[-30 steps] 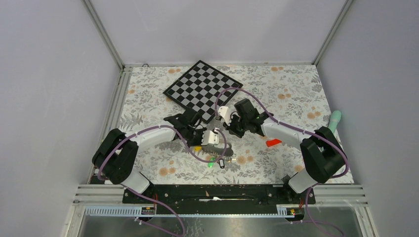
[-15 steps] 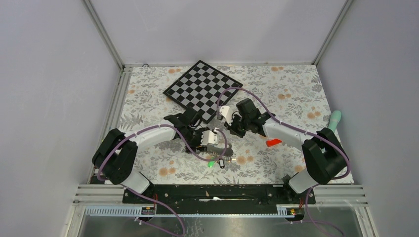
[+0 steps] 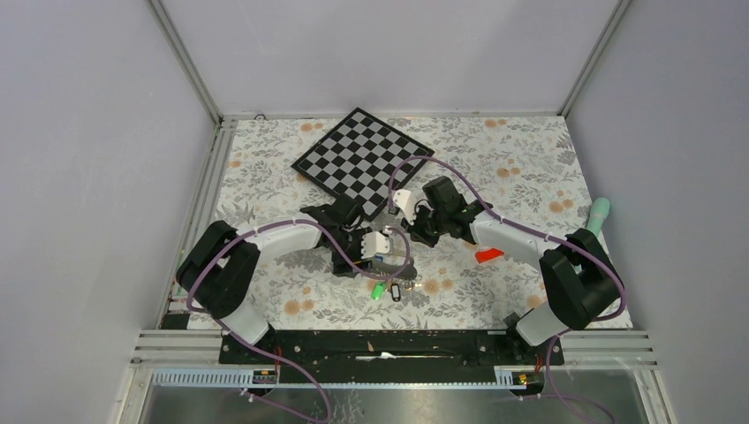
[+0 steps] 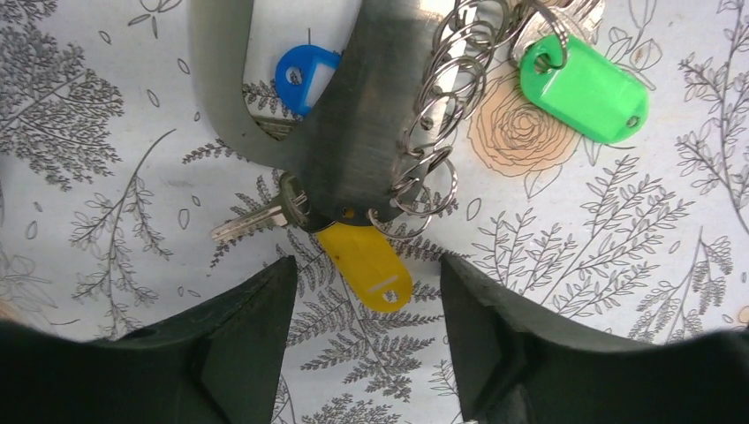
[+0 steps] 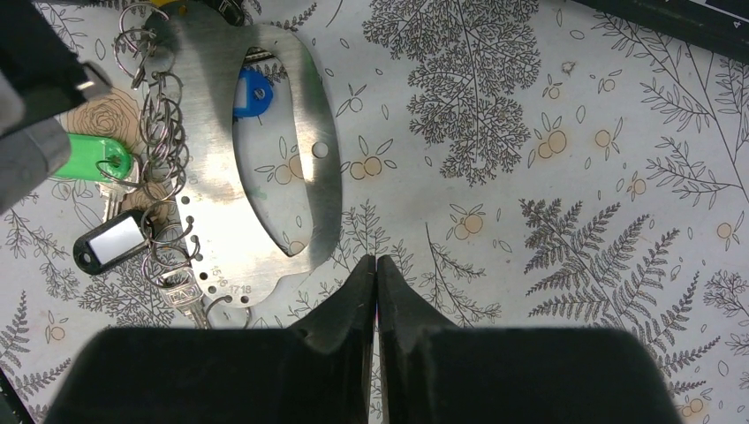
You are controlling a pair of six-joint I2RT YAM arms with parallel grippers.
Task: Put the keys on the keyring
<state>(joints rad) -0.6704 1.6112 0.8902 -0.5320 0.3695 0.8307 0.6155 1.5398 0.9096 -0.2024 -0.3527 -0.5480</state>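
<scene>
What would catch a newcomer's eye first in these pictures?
The grey metal keyring mid-table, hung with small rings, and the bright tags by it: green tag, yellow tag, blue tag. The left arm's fingers stand open, framing the yellow tag in their wrist view. A black-and-white checkerboard lies at the far side.

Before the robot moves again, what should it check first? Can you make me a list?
1. Left hand open: ok, its fingers are apart and hold nothing.
2. Right hand empty: ok, it is shut on nothing, beside the keyring.
3. Keyring flat on the table: ok.
4. Green tag on the small rings: ok, a ring goes through its hole.
5. Yellow tag hooked on: cannot tell, it pokes out from under the keyring's end.
6. Blue tag hooked on: cannot tell, it only shows through the keyring's opening.
</scene>
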